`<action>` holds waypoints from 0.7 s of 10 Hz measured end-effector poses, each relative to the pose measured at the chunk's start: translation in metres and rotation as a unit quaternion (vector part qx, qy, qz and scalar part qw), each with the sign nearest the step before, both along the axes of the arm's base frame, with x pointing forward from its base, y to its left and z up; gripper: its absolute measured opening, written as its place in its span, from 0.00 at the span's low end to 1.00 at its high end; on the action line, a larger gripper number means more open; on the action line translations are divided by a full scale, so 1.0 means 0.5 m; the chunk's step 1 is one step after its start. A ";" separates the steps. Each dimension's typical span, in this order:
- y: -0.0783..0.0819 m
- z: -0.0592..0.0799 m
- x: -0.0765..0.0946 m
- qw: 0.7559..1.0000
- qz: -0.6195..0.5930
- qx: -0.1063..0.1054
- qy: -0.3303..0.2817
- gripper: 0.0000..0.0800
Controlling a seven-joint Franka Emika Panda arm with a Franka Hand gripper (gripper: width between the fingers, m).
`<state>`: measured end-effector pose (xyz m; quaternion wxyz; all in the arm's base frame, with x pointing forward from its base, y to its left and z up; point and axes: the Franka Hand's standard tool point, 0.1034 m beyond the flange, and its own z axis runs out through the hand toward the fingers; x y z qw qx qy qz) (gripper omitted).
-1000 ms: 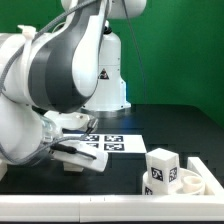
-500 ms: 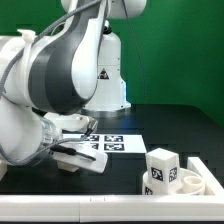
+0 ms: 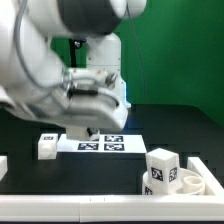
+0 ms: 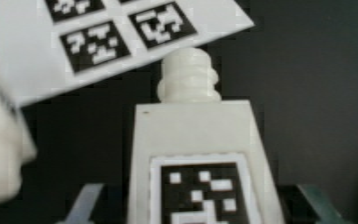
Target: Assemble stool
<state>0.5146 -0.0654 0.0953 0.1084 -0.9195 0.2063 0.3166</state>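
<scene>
A white leg (image 3: pixel 46 146) sits on the black tabletop (image 3: pixel 180 125) just beside the marker board (image 3: pixel 100 145), on the exterior view's left, well apart from the second leg (image 3: pixel 160 168) and round seat (image 3: pixel 196 181).

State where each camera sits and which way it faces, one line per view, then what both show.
Exterior view: off the arm, facing the robot across the table; shows the arm, gripper, marker board and seat.
Wrist view: on the wrist, looking past the gripper at a tagged leg close up; of the robot, only grey fingers show.
Shared: the marker board.
</scene>
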 end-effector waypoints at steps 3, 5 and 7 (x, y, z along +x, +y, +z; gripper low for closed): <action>0.005 -0.005 0.015 0.995 -0.004 -0.043 -0.094 0.41; 0.076 0.056 0.065 0.982 0.012 -0.081 -0.169 0.41; 0.156 0.109 0.110 0.968 0.048 -0.109 -0.220 0.41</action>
